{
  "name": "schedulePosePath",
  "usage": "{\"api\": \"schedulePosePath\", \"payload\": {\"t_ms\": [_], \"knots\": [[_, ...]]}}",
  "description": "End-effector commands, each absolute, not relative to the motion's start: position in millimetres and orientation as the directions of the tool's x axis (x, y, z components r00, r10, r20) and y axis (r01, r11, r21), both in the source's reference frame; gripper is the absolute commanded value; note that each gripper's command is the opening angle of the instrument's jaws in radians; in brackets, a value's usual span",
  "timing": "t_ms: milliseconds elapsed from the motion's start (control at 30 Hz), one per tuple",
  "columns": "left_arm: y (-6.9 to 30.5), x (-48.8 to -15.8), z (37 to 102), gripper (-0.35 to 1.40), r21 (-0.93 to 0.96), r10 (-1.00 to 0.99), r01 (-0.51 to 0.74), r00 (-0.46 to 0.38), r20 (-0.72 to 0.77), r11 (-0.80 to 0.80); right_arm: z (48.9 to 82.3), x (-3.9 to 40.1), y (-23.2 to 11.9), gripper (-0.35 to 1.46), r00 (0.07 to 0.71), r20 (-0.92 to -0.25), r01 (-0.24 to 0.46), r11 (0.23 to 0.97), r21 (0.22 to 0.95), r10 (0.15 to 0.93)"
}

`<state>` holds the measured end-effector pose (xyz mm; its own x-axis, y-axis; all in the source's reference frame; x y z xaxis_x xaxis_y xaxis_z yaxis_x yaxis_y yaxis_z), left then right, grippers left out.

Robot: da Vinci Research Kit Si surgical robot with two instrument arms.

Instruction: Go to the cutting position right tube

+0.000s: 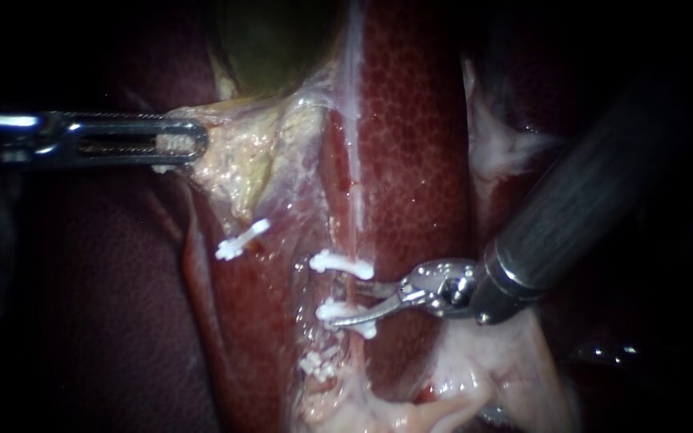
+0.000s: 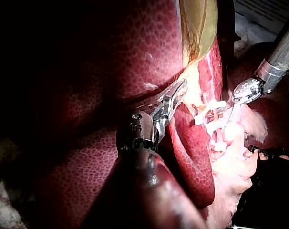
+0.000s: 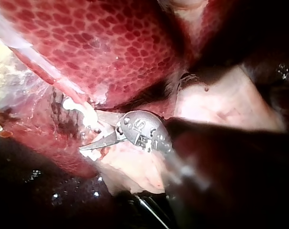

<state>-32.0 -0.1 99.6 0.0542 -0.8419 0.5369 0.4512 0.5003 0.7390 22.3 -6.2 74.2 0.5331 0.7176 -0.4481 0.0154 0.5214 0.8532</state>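
The right tube (image 1: 356,200) runs pale down the liver (image 1: 419,136) and carries two white clips (image 1: 342,263) (image 1: 338,311). My right instrument (image 1: 353,305) comes in from the upper right. Its thin blades stand slightly open across the tube between the two clips, the lower blade lying against the lower clip. The right wrist view shows the same blades (image 3: 93,139) parted beside a white clip (image 3: 82,110). My left instrument (image 1: 190,143) is shut on yellowish gallbladder tissue (image 1: 242,160) and holds it out to the left. The left tube bears one clip (image 1: 242,239).
The greenish gallbladder (image 1: 274,40) lies at the top. Pale fatty tissue (image 1: 475,369) sits under my right instrument's wrist. More white clip material (image 1: 318,365) lies lower on the tube. Dark liver lobes flank both sides.
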Motion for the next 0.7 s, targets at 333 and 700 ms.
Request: {"api": "schedulePosePath", "payload": {"t_ms": [333,700], "knots": [[-0.1,-32.1,99.6,-0.35,0.738,-0.842,0.453,0.057,0.536,0.501,74.4,24.4,-6.0,1.23,0.504,-0.433,0.062,0.468,0.881,0.747],[-0.2,-32.2,99.7,-0.35,0.737,-0.842,0.454,0.059,0.536,0.501,74.7,26.2,-5.9,1.23,0.482,-0.428,0.063,0.457,0.887,0.764]]}}
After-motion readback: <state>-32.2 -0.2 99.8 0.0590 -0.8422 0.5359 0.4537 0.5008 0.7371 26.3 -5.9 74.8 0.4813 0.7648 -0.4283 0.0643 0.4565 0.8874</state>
